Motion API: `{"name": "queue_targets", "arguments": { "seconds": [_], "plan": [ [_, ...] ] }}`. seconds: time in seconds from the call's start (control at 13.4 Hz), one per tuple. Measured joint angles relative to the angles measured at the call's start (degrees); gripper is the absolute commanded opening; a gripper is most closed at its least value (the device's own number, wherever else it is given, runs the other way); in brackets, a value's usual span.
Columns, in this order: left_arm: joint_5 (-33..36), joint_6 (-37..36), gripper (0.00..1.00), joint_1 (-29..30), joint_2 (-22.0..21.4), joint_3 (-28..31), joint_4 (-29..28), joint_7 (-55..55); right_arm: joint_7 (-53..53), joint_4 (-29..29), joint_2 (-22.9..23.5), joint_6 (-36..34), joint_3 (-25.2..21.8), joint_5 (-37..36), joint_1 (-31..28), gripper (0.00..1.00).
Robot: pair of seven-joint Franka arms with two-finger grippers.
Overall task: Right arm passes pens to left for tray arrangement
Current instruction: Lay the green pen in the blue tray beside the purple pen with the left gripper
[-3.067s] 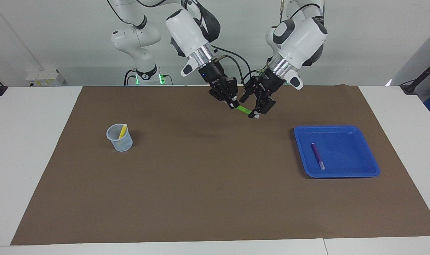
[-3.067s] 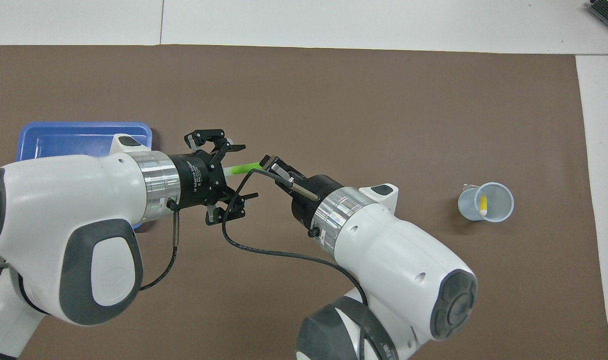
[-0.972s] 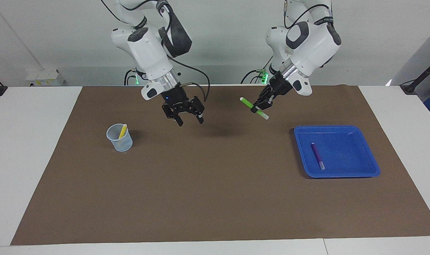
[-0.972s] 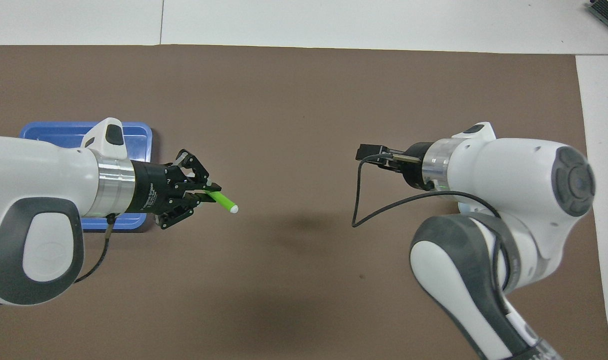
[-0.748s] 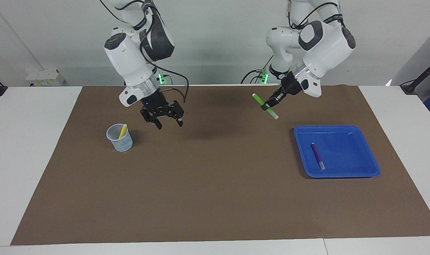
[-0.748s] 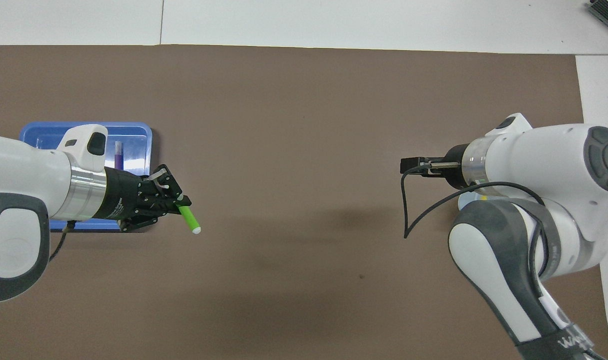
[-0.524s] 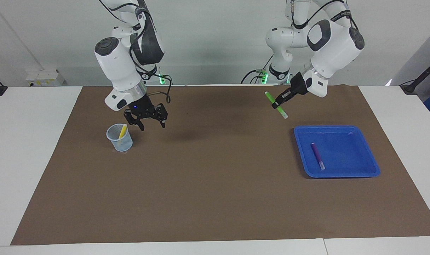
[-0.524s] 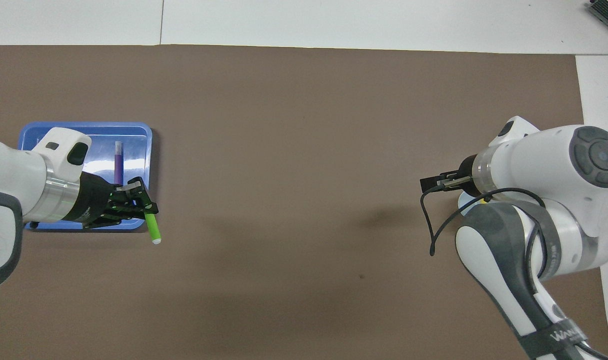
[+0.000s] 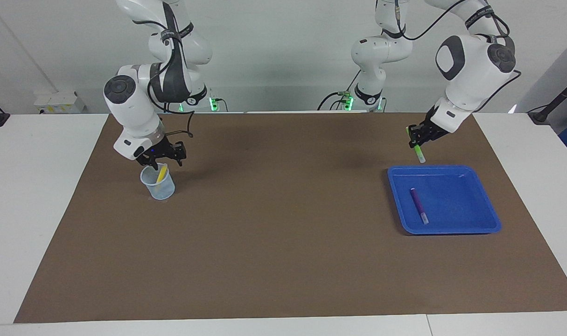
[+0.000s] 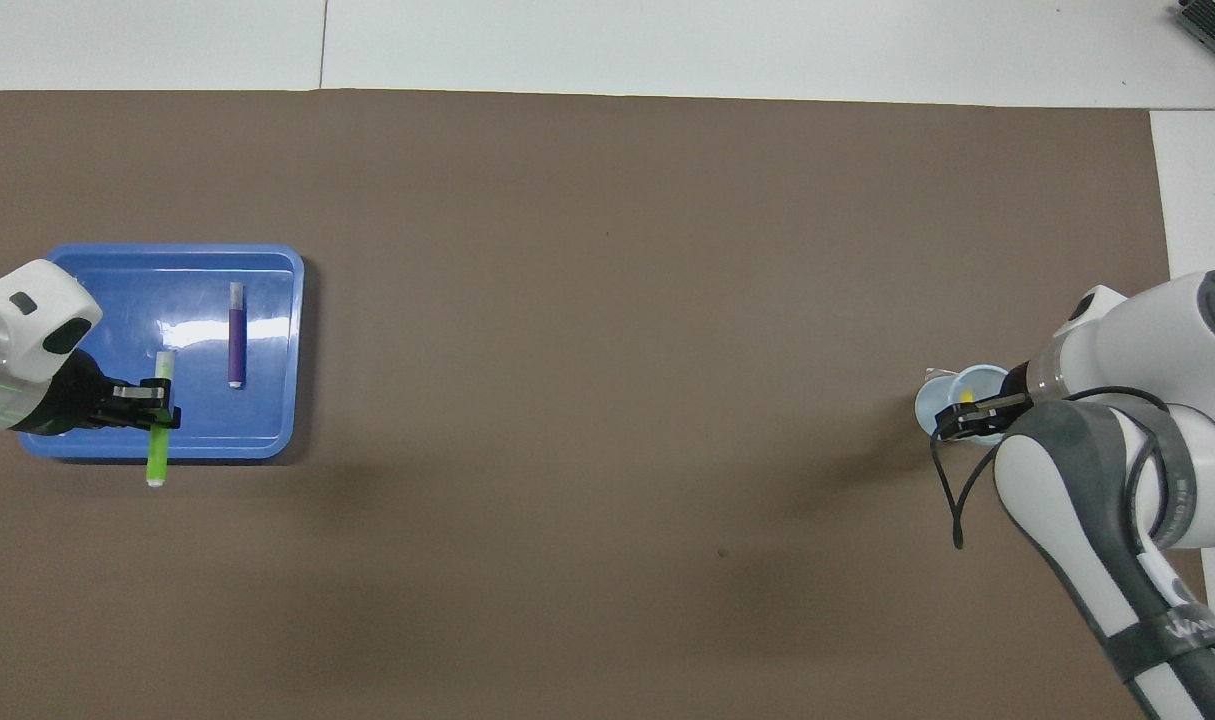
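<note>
Gripping the green pen [image 9: 418,151] [image 10: 156,445] in the left end effector [image 9: 416,139] [image 10: 153,405], clenched on the pen's middle. Hanging up in the air over the edge of the blue tray [image 9: 456,229] [image 10: 272,350] that lies nearer to the robots, at the left arm's end of the counter [image 9: 45,196]. Carrying the pen about level, with a pale end clear of the tray's rim in the facing view. In the overhead view, crossing that same rim with the pen, one end over the tray's floor and the other over the brown mat [image 9: 283,242] [image 10: 607,300].

Keeping the purple pen [image 9: 418,205] [image 10: 236,335] flat on the tray's floor, toward the side nearer the middle of the counter, apart from the green pen and touched by nothing.

Hovering with the right end effector [image 9: 164,163] [image 10: 959,420] just above the mouth of the small clear cup [image 9: 161,189] [image 10: 929,405] at the right arm's end of the mat. Released, not clenched. Leaning the yellow pen [image 9: 161,173] [image 10: 967,397] inside the cup, its top end poking above the rim right under that end effector; not possible to tell whether touching it.
</note>
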Motion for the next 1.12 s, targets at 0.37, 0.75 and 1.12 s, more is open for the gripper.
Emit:
{"name": "queue_targets", "arguments": {
  "seconds": [0.37,0.75,1.12],
  "plan": [
    [4.16,8.83,0.00,2.34,6.92,-0.04,0.97,2.19,19.05,-0.11,-0.74,-0.81,0.45,0.00,-0.38,0.56],
    [6.09,16.93,0.00,2.80,13.74,-0.01,2.35,2.46,32.27,-0.17,0.16,3.46,0.38,1.61,-1.74,0.56],
    [6.45,21.53,0.00,4.10,20.20,-0.01,5.11,2.67,38.36,-0.18,1.63,4.33,0.39,2.10,-2.22,0.54]
  ]
}}
